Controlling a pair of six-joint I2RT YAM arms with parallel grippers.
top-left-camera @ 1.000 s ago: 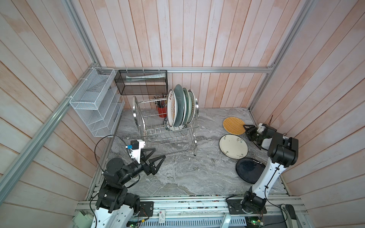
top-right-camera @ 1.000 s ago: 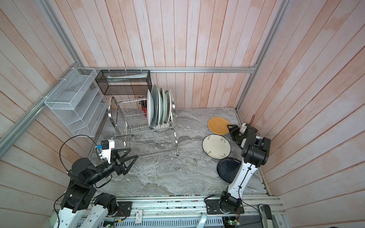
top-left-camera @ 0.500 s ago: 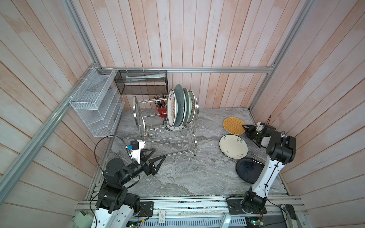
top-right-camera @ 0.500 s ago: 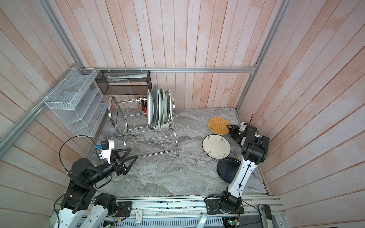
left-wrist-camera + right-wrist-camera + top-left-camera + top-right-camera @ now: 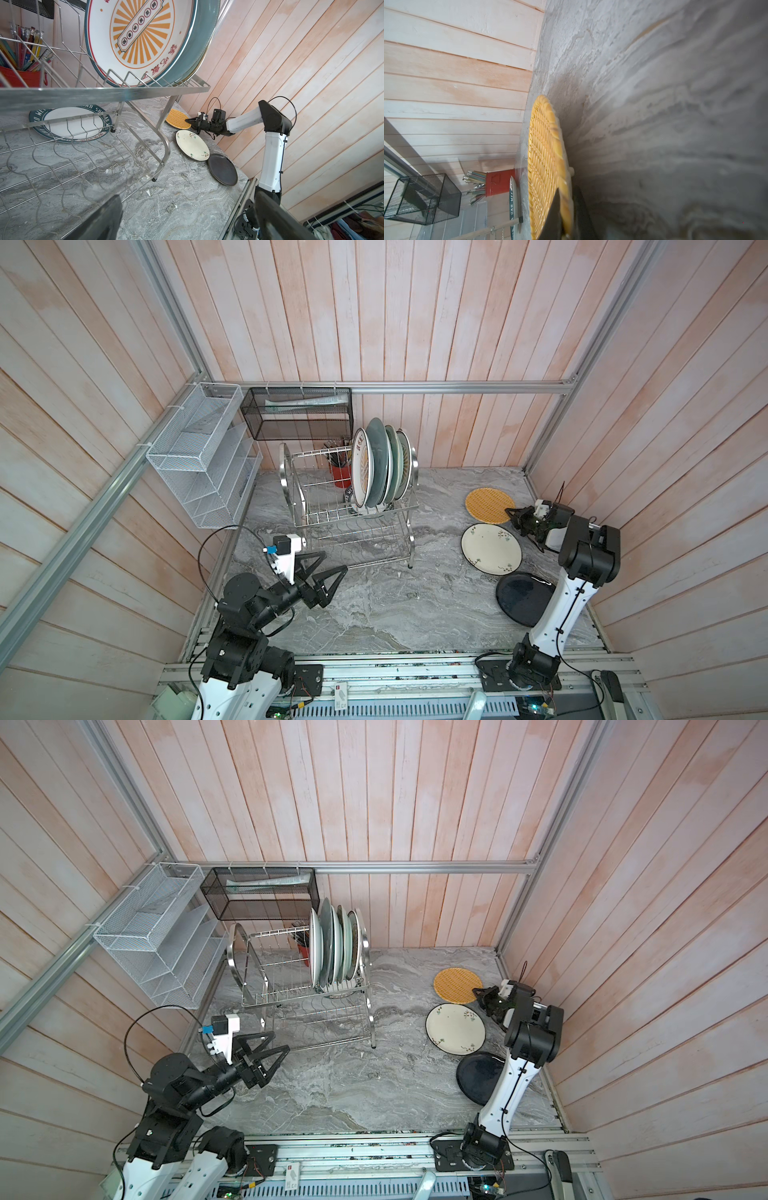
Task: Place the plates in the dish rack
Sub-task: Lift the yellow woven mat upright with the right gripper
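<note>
right claw (image 5: 566,191) pinches yellow woven disc (image 5: 544,155) rim; left claw (image 5: 333,563) spread wide

A white mesh tiered organiser (image 5: 203,456) hangs on the left wall, with a black mesh basket (image 5: 297,414) just beside it on the far wall. Below the basket, a red holder (image 5: 500,182) of slender sticks stands far back on the grey marbled tabletop (image 5: 374,605).

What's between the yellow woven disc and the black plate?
The cream floral plate lies flat between the woven disc and black plate, seen in both top views.
</note>
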